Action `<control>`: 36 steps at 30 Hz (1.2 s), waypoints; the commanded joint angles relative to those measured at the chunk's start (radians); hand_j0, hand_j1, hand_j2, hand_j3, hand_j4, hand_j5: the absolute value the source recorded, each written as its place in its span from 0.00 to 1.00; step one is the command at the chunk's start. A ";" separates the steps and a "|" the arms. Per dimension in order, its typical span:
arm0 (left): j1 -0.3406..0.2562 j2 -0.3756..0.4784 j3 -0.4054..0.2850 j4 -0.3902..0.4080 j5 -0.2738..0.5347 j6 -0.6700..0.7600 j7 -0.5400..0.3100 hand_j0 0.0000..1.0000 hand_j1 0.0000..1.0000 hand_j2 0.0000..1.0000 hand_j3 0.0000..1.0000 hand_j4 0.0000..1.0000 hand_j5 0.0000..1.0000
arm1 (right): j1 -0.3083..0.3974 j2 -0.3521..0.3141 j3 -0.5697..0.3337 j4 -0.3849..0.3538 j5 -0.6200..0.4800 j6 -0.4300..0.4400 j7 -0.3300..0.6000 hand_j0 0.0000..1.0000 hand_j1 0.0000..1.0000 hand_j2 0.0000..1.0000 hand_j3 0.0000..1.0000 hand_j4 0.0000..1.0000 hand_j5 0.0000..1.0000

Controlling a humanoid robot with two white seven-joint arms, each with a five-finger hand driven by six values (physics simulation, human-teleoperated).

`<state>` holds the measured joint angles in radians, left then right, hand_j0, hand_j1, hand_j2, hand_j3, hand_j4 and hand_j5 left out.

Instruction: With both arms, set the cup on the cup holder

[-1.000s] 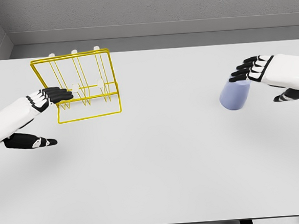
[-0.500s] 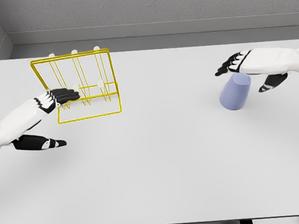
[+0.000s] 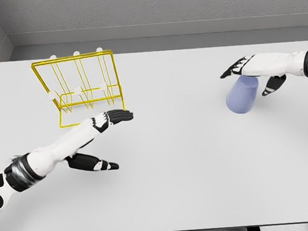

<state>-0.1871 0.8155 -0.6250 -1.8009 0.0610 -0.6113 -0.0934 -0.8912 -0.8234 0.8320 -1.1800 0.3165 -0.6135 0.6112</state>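
The left hand [image 3: 106, 130] has slid right and nearer along the bench, off the yellow cup holder [image 3: 83, 88] side to its front corner. The right hand [image 3: 252, 72] lifted slightly, fingers now spread over the cup [image 3: 242, 95].

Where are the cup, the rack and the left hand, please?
cup [image 3: 242, 95], head view, on its side wall.
rack [image 3: 93, 121], head view, on its front base wire.
left hand [image 3: 108, 120], head view, on the knuckles.

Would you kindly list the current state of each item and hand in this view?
Cup: on the table, tilted, not gripped.
Cup holder: yellow wire rack, on the table, no cup on it.
Left hand: open, beside the rack's front corner.
Right hand: open, above the cup.
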 commanded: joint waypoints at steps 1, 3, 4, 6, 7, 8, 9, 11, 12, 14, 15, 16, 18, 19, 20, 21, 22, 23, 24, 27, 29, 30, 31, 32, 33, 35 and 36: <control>-0.006 -0.002 -0.071 0.000 0.077 0.000 -0.002 1.00 1.00 1.00 1.00 1.00 1.00 | 0.000 0.012 -0.002 0.019 0.003 0.003 0.000 1.00 1.00 1.00 1.00 1.00 1.00; -0.029 -0.004 -0.113 0.000 0.138 0.000 -0.002 1.00 1.00 1.00 1.00 1.00 1.00 | 0.000 0.013 -0.001 0.028 0.003 0.003 0.000 1.00 1.00 1.00 1.00 1.00 1.00; -0.029 -0.009 -0.117 -0.002 0.169 0.000 -0.002 1.00 1.00 1.00 1.00 1.00 1.00 | 0.000 0.015 -0.001 0.028 0.003 0.003 0.000 1.00 1.00 1.00 1.00 1.00 1.00; -0.038 -0.009 -0.137 0.000 0.249 0.000 -0.005 1.00 1.00 1.00 1.00 1.00 1.00 | 0.000 0.024 -0.001 0.028 0.012 0.003 0.000 1.00 1.00 1.00 1.00 1.00 1.00; -0.048 -0.009 -0.142 -0.002 0.284 0.025 -0.005 1.00 1.00 1.00 1.00 1.00 1.00 | 0.002 0.032 -0.002 0.028 0.022 0.003 0.000 1.00 1.00 1.00 1.00 1.00 1.00; -0.060 -0.009 -0.151 -0.002 0.310 0.087 -0.006 1.00 1.00 1.00 1.00 1.00 1.00 | 0.003 0.032 -0.001 0.026 0.024 0.003 0.000 1.00 1.00 1.00 1.00 1.00 1.00; -0.083 -0.009 -0.170 -0.002 0.344 0.148 -0.017 1.00 1.00 1.00 1.00 1.00 1.00 | 0.002 0.032 -0.002 0.022 0.024 0.003 0.000 1.00 1.00 1.00 1.00 1.00 1.00; -0.118 -0.006 -0.185 -0.002 0.407 0.231 -0.037 1.00 1.00 1.00 1.00 1.00 1.00 | 0.002 0.030 -0.002 0.016 0.022 0.003 0.000 1.00 1.00 1.00 1.00 1.00 1.00; -0.127 -0.002 -0.191 -0.002 0.413 0.269 -0.037 1.00 1.00 1.00 1.00 1.00 1.00 | 0.002 0.030 -0.002 0.016 0.022 0.003 0.000 1.00 1.00 1.00 1.00 1.00 1.00; -0.135 0.001 -0.211 -0.002 0.427 0.309 -0.051 1.00 1.00 1.00 1.00 1.00 1.00 | 0.002 0.027 -0.002 0.014 0.022 0.003 0.000 1.00 1.00 1.00 1.00 1.00 1.00; -0.135 0.001 -0.216 0.000 0.428 0.309 -0.062 1.00 1.00 1.00 1.00 1.00 1.00 | 0.003 0.026 -0.002 0.014 0.022 0.003 0.000 1.00 1.00 1.00 1.00 1.00 1.00; -0.135 0.002 -0.223 -0.002 0.427 0.311 -0.065 1.00 1.00 1.00 1.00 1.00 1.00 | 0.002 0.024 -0.002 0.011 0.022 0.003 0.000 1.00 1.00 1.00 1.00 1.00 1.00; -0.135 0.004 -0.234 -0.002 0.427 0.318 -0.065 1.00 1.00 1.00 1.00 1.00 1.00 | 0.003 0.020 -0.002 -0.016 0.024 0.003 0.000 1.00 1.00 1.00 1.00 1.00 1.00; -0.137 0.004 -0.234 0.000 0.428 0.357 -0.065 1.00 1.00 1.00 1.00 1.00 1.00 | 0.003 0.020 -0.002 -0.016 0.024 0.003 0.000 1.00 1.00 1.00 1.00 1.00 1.00; -0.137 0.004 -0.234 -0.002 0.428 0.363 -0.065 1.00 1.00 1.00 1.00 1.00 1.00 | 0.003 0.018 -0.002 -0.016 0.024 0.003 0.000 1.00 1.00 1.00 1.00 1.00 1.00; -0.137 0.004 -0.234 -0.002 0.441 0.372 -0.065 1.00 1.00 1.00 1.00 1.00 1.00 | 0.003 0.012 -0.002 -0.018 0.024 0.003 0.000 1.00 1.00 1.00 1.00 1.00 1.00; -0.138 0.004 -0.234 0.000 0.456 0.377 -0.065 1.00 1.00 1.00 1.00 1.00 1.00 | 0.003 0.010 -0.002 -0.021 0.024 0.003 0.000 0.99 0.99 0.99 0.99 0.99 0.99; -0.140 0.002 -0.234 0.000 0.480 0.377 -0.065 1.00 1.00 1.00 1.00 1.00 1.00 | 0.005 0.010 -0.002 -0.021 0.024 0.003 0.000 0.97 0.97 0.97 0.97 0.97 0.97; -0.140 -0.001 -0.234 0.000 0.497 0.377 -0.065 1.00 1.00 1.00 1.00 1.00 1.00 | 0.006 0.010 -0.002 -0.021 0.024 0.003 0.000 0.94 0.94 0.94 0.94 0.94 0.94; -0.141 -0.009 -0.232 0.000 0.517 0.403 -0.065 1.00 1.00 1.00 1.00 1.00 1.00 | 0.005 0.010 -0.002 -0.021 0.024 0.003 0.000 0.88 0.88 0.88 0.88 0.88 0.88; -0.141 -0.021 -0.232 0.000 0.519 0.420 -0.065 1.00 1.00 1.00 1.00 1.00 1.00 | 0.005 0.010 -0.002 -0.021 0.024 0.003 0.000 0.86 0.86 0.86 0.86 0.86 0.86; -0.140 -0.027 -0.234 0.000 0.519 0.421 -0.065 1.00 1.00 1.00 1.00 1.00 1.00 | 0.005 0.010 -0.002 -0.021 0.024 0.003 0.000 0.84 0.84 0.84 0.84 0.84 0.84; -0.141 -0.032 -0.234 0.003 0.520 0.426 -0.065 1.00 1.00 1.00 1.00 1.00 1.00 | 0.006 0.010 -0.002 -0.021 0.024 0.003 0.000 0.83 0.83 0.83 0.83 0.83 0.83; -0.141 -0.033 -0.234 0.005 0.522 0.443 -0.065 1.00 1.00 1.00 1.00 1.00 1.00 | 0.008 0.010 -0.002 -0.021 0.024 0.003 0.000 0.83 0.83 0.83 0.83 0.83 0.83; -0.141 -0.042 -0.234 0.008 0.522 0.444 -0.063 1.00 1.00 1.00 1.00 1.00 1.00 | 0.009 0.010 -0.002 -0.021 0.026 0.003 0.000 0.83 0.83 0.83 0.83 0.83 0.83; -0.141 -0.048 -0.234 0.018 0.522 0.446 -0.065 1.00 1.00 1.00 1.00 1.00 1.00 | 0.009 0.010 -0.001 -0.021 0.026 0.003 0.000 0.83 0.83 0.83 0.83 0.83 0.83; -0.141 -0.053 -0.234 0.026 0.523 0.446 -0.065 1.00 1.00 1.00 1.00 1.00 1.00 | 0.009 0.010 -0.001 -0.021 0.027 0.003 0.000 0.83 0.83 0.83 0.83 0.83 0.83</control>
<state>-0.3283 0.7714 -0.8589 -1.7848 0.5785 -0.1719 -0.1579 -0.8805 -0.8146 0.8236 -1.2019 0.3315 -0.6027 0.6070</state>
